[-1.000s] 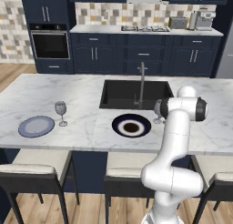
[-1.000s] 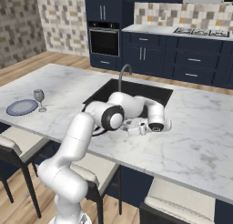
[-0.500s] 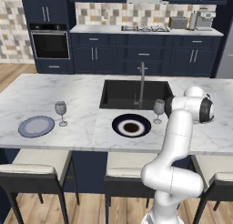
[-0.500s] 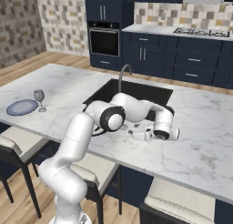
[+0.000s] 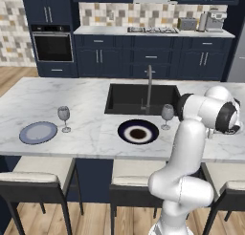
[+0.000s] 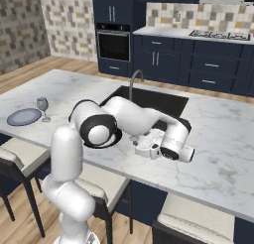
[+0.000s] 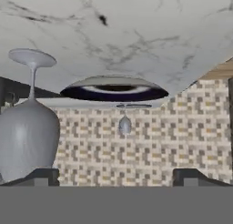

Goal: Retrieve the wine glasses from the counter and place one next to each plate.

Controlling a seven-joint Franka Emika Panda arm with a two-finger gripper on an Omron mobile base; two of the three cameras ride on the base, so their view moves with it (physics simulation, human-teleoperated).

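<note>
Since a second ago the hand has drawn back to the robot's right, away from the wine glass (image 5: 167, 114) it stood against; that glass stays where it was, upright on the marble counter (image 5: 86, 138), just beside the right rim of the navy-ringed plate (image 5: 138, 132), near the sink's front edge. The gripper (image 6: 140, 148) hangs low over the marble, turned sideways, fingers (image 7: 43, 176) spread wide and grasping nothing. Hand view is rolled upside down: the near glass (image 7: 28, 123) shows at left, foot up, bowl down close to the left fingertip, not between the tips. It's clear, greyish, rounded bowl, thin stem, flat round foot. The navy-ringed plate (image 7: 113, 89) lies past it, white with dark ring and dark centre. The second wine glass (image 5: 63, 117), same look, stands upright beside the right edge of the pale blue-grey plate (image 5: 38, 132) at the counter's left end; it shows small and far in the hand view (image 7: 124, 120). Both glasses are apart from their plates, not touching. A curved tap (image 5: 149, 86) rises at the front edge of the dark sink (image 5: 139, 98).
</note>
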